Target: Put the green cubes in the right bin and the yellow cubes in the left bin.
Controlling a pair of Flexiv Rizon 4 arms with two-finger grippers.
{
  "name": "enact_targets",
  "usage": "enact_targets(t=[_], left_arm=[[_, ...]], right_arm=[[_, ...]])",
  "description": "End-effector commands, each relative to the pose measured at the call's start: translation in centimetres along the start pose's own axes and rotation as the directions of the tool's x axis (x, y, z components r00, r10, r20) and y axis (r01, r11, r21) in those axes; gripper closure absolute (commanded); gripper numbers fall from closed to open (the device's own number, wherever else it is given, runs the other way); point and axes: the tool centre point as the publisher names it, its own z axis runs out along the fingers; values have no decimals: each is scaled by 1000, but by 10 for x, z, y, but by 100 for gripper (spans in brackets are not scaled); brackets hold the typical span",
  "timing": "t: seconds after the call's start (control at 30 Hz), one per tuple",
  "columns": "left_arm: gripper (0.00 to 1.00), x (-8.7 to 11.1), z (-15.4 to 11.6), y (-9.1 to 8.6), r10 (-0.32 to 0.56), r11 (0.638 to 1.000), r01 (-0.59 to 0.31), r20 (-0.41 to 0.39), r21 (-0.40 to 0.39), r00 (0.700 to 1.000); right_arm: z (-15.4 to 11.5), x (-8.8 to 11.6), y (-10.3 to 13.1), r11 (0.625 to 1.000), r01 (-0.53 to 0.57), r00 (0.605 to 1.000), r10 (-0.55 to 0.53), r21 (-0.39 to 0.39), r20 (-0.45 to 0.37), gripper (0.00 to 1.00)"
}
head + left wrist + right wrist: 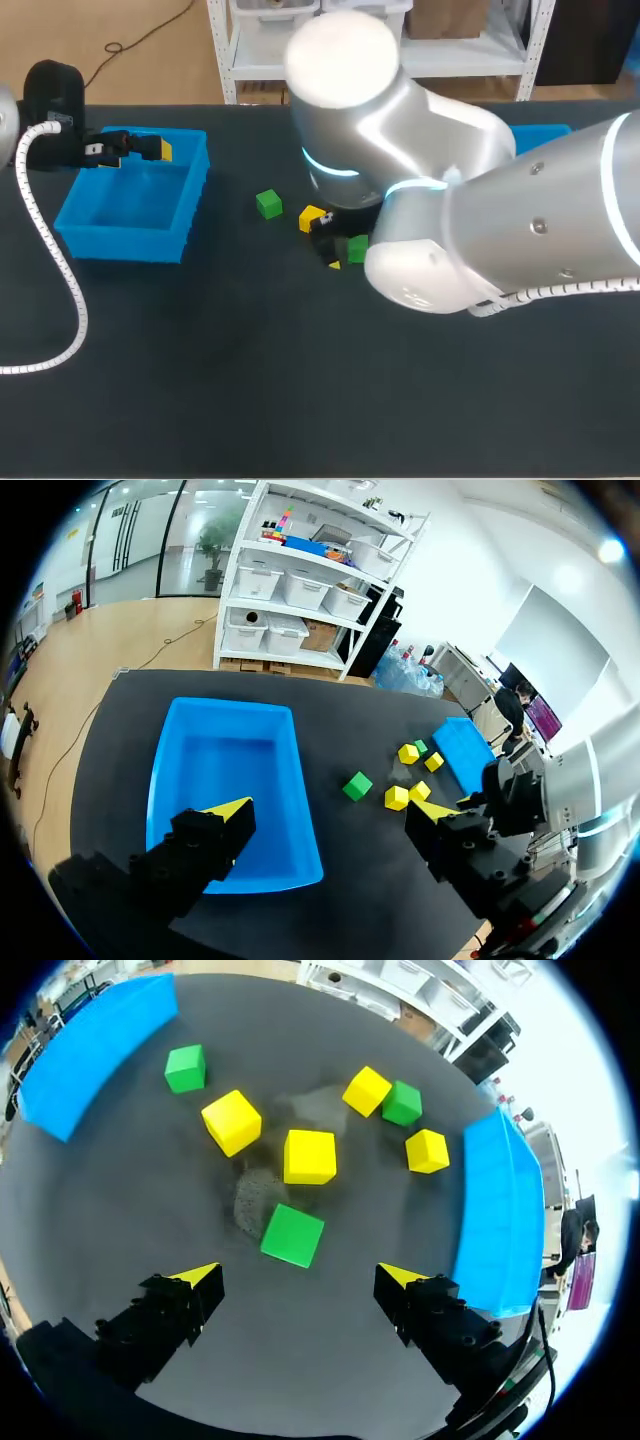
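Green first: nearest green cube (293,1235) sits on the worktop (300,1360) just ahead of the right jaws, roughly centred between the yellow fingertips (200,1276). Right jaws are spread wide with nothing between them, hovering above the worktop. I read the step in hand as picking this cube.

To do it well:
- The cube looks turned a bit against the finger line, so rotate the wrist to square onto two flat faces.
- Drop straight down, then close.
- Mind the middle yellow cube (310,1156) just beyond it. It is near but apart, so a vertical descent should miss it.

Further out:
- second yellow cube (231,1121), off to the left-bin side
- third yellow cube (367,1090) and second green cube (403,1103), right beside each other; can't tell if they touch
- fourth yellow cube (427,1150), near the right bin
- lone green cube (185,1068), furthest out toward the left bin

Count: three green and four yellow, all on the worktop.

Containers:
- right bin (495,1210): shows mostly its wall here, and the head view has it largely hidden behind the right arm (520,200). Can't tell what's inside.
- left bin (235,770): the left jaws hang over it, apart and empty. Its floor shows bare blue with no cubes.

My read: sorting is near the start.
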Motion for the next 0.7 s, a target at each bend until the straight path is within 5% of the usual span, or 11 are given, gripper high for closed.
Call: enact_targets(t=[0.03,0.7], left_arm=[[0,2,0,2,2,1000,-2,8,10,1000],[0,2,0,2,2,1000,-2,8,10,1000]], right_arm=[[7,-2,1,1000,-3,1000,3,2,-8,0],[32,-11,1,986,-145,988,139,-85,-73,0]])
